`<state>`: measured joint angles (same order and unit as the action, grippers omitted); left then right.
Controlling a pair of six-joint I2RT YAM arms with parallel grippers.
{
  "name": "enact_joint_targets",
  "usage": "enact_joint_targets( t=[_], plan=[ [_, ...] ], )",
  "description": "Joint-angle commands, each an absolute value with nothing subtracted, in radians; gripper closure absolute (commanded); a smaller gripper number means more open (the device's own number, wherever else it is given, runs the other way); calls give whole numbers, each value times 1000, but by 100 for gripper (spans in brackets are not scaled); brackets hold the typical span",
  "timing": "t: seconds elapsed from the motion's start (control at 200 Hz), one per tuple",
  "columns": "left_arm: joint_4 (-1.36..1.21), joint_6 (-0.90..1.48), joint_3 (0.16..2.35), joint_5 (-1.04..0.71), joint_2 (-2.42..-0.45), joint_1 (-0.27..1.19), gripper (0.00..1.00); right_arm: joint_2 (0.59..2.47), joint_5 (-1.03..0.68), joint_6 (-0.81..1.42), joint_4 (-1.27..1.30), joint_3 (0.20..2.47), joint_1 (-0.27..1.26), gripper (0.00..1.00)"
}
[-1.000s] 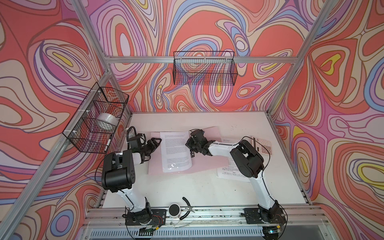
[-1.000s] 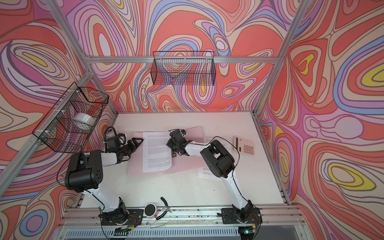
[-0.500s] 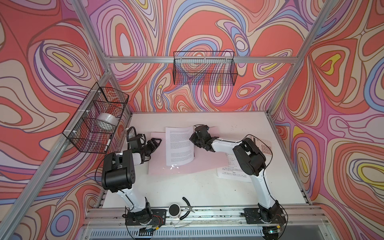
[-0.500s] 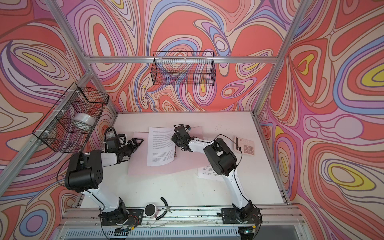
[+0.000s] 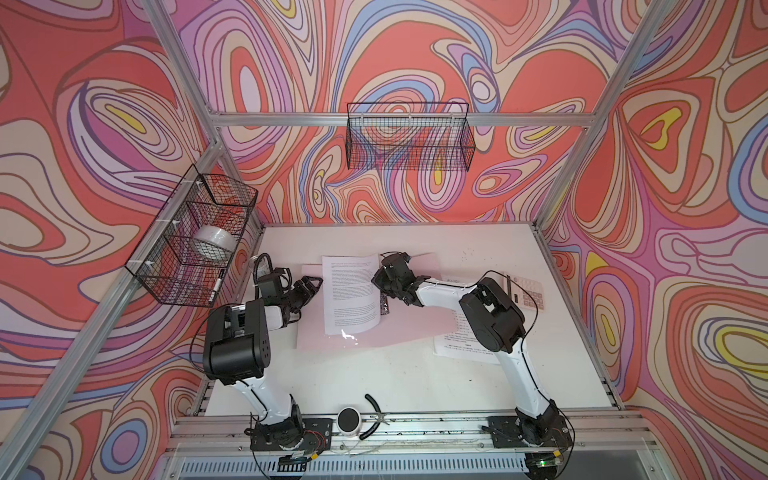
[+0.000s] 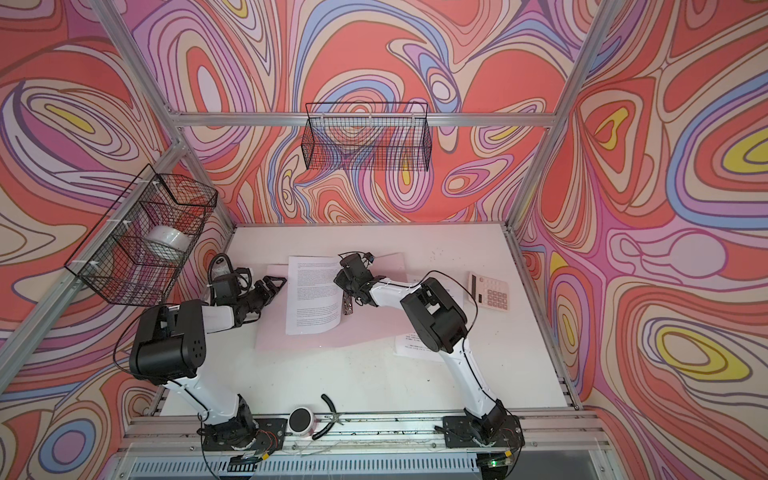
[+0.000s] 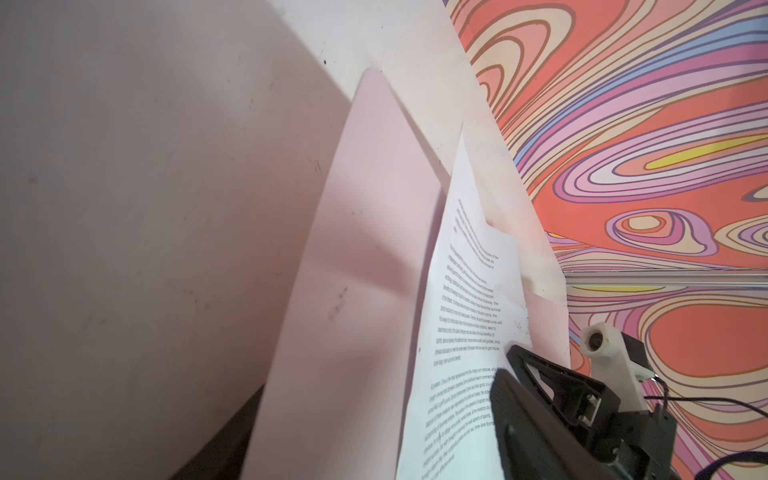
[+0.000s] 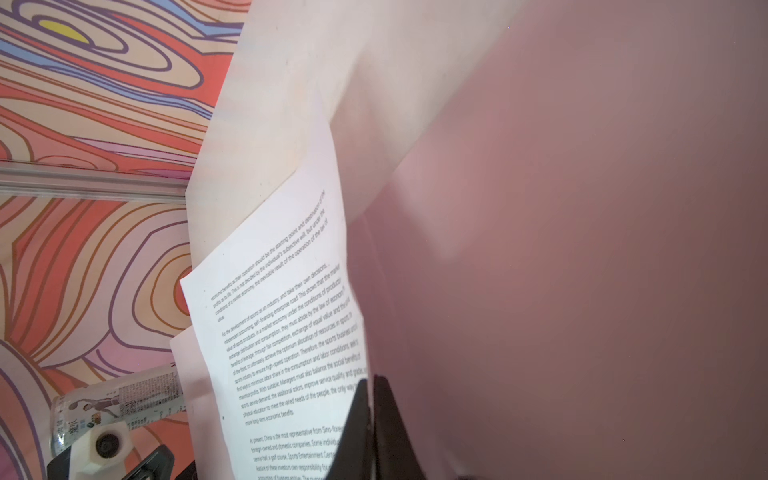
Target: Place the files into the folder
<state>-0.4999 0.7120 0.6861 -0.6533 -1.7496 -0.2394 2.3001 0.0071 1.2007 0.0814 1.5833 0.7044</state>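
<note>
One printed sheet (image 5: 349, 297) lies on the open folder (image 5: 411, 326), over the leaf on the left arm's side, with its far end poking past the folder's far edge. Its edge toward the folder's middle curls up off the pink. The right gripper (image 8: 369, 384) has that edge nipped between jaws pressed flat together, and the right wrist view shows the black fingers meeting on the paper. So the sheet is on the folder, but it is not let go and not squared up inside the outline.

Just beside the folder's outer edge on that same side, the left gripper (image 5: 312, 286) hovers with its jaws spread and nothing between them. As far as both top views show, it touches neither folder nor sheet.

A second sheet (image 5: 461, 349), with a heading and short lines, lies on the table (image 5: 374, 386) just off the folder's near corner on the right arm's side, partly hidden under that arm. Beyond it, well apart from the folder, sits the pinkish keypad card (image 5: 530, 293), which is no part of the job.

My reading is that the first file is only now being placed. Left to do are releasing and straightening it, bringing the second sheet over, and perhaps folding the free leaf shut. Whether more sheets hide under the arm I cannot tell.
</note>
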Motion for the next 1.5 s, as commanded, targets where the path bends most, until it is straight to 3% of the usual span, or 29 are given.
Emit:
enact_joint_targets(
  t=[0.0,0.2,0.386,0.676,0.796,0.831,0.896,0.967,0.992,1.147,1.262,1.497],
  plan=[
    [-532,721,673,-643,-1741,-246,23,2341,0,1226,69,1623,719,100],
    [-539,724,663,-630,-1732,-245,22,2369,0,1252,50,1671,742,100],
    [-550,729,654,-615,-1726,-246,14,2386,-6,1279,36,1697,763,100],
    [-567,741,643,-603,-1721,-246,13,2373,-2,1307,37,1668,787,100],
    [-569,740,641,-606,-1720,-245,14,2364,-34,1201,26,1690,778,100],
    [-569,739,641,-607,-1719,-245,14,2361,-51,1154,0,1715,768,86],
    [-568,738,639,-605,-1715,-245,14,2345,-68,1068,-49,1748,745,47],
    [-565,736,639,-606,-1714,-245,14,2337,-106,978,-171,1813,706,18],
    [-565,735,640,-605,-1714,-246,14,2334,-124,942,-212,1835,688,16],
    [-569,736,640,-608,-1716,-245,14,2333,-247,765,-297,1900,573,14],
    [-568,735,643,-613,-1721,-247,14,2482,-497,678,-375,2097,519,34],
    [-567,732,649,-620,-1728,-245,14,2607,-655,629,-380,2256,509,38]
  ],
)
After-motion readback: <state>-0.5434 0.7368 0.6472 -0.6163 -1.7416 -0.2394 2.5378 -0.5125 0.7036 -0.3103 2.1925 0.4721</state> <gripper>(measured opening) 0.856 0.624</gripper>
